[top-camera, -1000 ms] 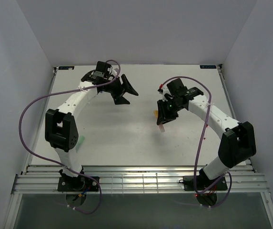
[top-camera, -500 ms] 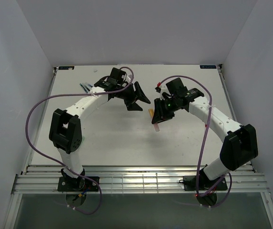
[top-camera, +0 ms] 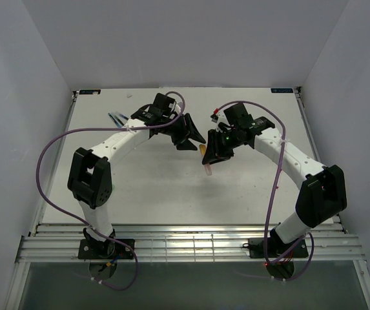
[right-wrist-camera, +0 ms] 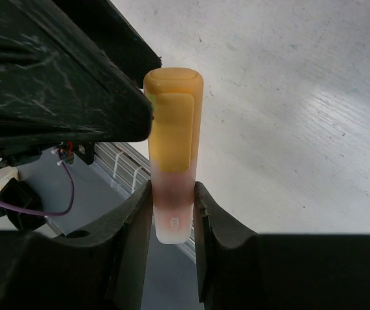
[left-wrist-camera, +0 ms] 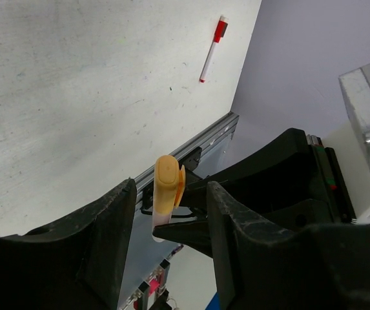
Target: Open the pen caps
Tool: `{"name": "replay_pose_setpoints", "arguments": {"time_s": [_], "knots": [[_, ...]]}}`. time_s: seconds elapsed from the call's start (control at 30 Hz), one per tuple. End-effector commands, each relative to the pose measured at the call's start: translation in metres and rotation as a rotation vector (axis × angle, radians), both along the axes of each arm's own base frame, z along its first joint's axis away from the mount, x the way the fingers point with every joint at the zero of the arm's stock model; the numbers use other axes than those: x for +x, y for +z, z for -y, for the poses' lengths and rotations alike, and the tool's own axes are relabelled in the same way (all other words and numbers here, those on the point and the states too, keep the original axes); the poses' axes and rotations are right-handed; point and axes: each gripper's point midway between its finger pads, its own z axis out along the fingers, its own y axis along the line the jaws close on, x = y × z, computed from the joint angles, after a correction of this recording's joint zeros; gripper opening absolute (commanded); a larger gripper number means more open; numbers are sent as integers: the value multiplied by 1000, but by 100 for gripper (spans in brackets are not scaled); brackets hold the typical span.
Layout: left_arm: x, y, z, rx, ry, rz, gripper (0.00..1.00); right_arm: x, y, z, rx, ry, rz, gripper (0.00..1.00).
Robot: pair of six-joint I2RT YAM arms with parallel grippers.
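My right gripper (right-wrist-camera: 172, 194) is shut on the pale body of an orange highlighter pen (right-wrist-camera: 171, 213) and holds it above the table. Its orange pen cap (right-wrist-camera: 174, 123) sticks out past the fingertips. In the top view the pen (top-camera: 206, 165) hangs mid-table between the two grippers. My left gripper (left-wrist-camera: 172, 188) is open, with one jaw on each side of the orange cap (left-wrist-camera: 166, 182) and a gap on both sides. One left finger (right-wrist-camera: 55, 84) shows just left of the cap in the right wrist view.
A red-capped pen (left-wrist-camera: 214, 48) lies on the white table (top-camera: 146, 174) in the left wrist view. Several dark slim pens (top-camera: 115, 118) lie at the back left. The grooved metal rail (top-camera: 191, 245) runs along the near edge by the arm bases.
My left arm has swung right from the back left to the held pen, its jaws narrowing. The right gripper has shifted slightly left with the pen.
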Motion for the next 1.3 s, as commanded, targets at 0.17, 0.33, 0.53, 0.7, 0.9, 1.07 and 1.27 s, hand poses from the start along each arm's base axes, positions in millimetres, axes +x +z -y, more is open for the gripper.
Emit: {"name": "replay_pose_setpoints", "arguments": {"time_s": [0.17,0.33,0.53,0.7,0.9,1.07,1.27], "knots": [[-4,2,5,-1,-18,23,59,8,29,-16,88,-1,37,8],[-5,-3,9,5,-32,17,58,10,33,-20,114,-5,36,8],[-4,-5,13,8,-43,19,48,10,34,-24,133,-9,20,8],[-5,-7,14,13,-45,21,34,10,33,-26,139,-12,3,8],[-4,-6,15,13,-48,25,0,6,27,-24,138,-6,2,18],[-3,-5,16,9,-48,25,0,4,23,-25,139,2,4,46],[-1,-2,16,9,-37,30,0,1,14,-28,132,19,-15,50]]}}
